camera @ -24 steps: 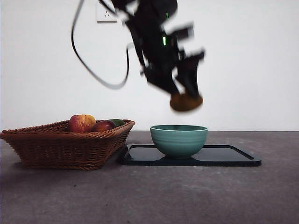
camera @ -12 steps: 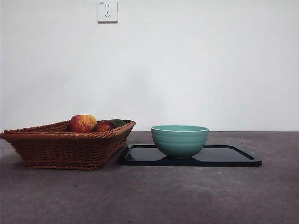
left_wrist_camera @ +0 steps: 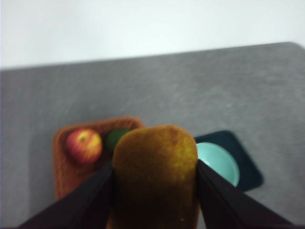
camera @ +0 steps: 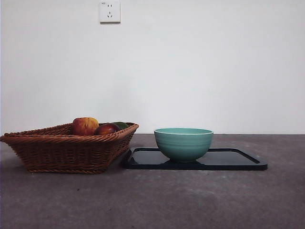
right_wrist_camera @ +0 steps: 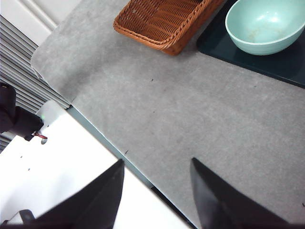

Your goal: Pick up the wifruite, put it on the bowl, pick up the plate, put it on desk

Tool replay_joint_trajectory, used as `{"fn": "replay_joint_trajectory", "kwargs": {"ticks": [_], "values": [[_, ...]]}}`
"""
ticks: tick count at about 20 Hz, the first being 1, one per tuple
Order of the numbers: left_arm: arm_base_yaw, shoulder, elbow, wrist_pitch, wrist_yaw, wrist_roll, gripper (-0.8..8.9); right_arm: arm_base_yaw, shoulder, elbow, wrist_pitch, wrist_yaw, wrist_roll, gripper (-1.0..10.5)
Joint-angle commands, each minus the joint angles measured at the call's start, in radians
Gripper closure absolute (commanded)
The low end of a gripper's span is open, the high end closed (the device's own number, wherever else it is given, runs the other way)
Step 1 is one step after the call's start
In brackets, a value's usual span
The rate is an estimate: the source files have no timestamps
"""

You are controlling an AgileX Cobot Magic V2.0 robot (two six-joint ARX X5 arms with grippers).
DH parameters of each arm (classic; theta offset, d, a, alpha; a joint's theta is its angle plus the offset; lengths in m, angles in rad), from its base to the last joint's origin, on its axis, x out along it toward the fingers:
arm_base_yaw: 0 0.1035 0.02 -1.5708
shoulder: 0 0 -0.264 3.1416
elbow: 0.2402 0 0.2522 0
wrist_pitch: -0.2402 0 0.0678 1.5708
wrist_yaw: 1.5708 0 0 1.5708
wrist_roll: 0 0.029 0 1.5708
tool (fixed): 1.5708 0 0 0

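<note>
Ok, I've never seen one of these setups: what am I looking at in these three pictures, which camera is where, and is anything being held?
This is a two-armed table robot; each arm ends in a gripper of two black jaws. The level picture comes from a low camera at table height. It shows a brown woven wicker basket of fruit and a round teal-green glazed bowl standing on a flat black rectangular tray, all on the dark grey matte desk. No arm appears there.

The other two pictures come from cameras on the wrists, looking down. In the left wrist picture, the left gripper is shut on a dull golden-brown oval fruit, high above basket and bowl. In the right wrist picture, the right gripper waits open and empty over the desk's edge.
</note>
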State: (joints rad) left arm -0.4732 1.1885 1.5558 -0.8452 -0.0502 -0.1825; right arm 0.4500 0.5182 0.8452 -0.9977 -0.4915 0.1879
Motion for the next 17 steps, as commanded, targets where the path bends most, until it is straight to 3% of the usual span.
{"fn": "replay_joint_trajectory", "kwargs": {"ticks": [1, 10, 13, 17], "values": [[0.009, -0.025, -0.103, 0.061, -0.01, -0.061, 6.04, 0.005, 0.002, 0.008, 0.018, 0.002, -0.009, 7.3], [0.014, -0.004, -0.447, 0.313, -0.04, -0.149, 6.04, 0.005, 0.002, 0.008, 0.021, 0.002, -0.004, 7.3], [0.016, 0.074, -0.55, 0.427, -0.058, -0.151, 6.04, 0.005, 0.002, 0.008, 0.02, 0.002, -0.004, 7.3], [0.016, 0.231, -0.559, 0.5, -0.074, -0.143, 6.04, 0.005, 0.002, 0.008, 0.02, 0.002, -0.004, 7.3]]}}
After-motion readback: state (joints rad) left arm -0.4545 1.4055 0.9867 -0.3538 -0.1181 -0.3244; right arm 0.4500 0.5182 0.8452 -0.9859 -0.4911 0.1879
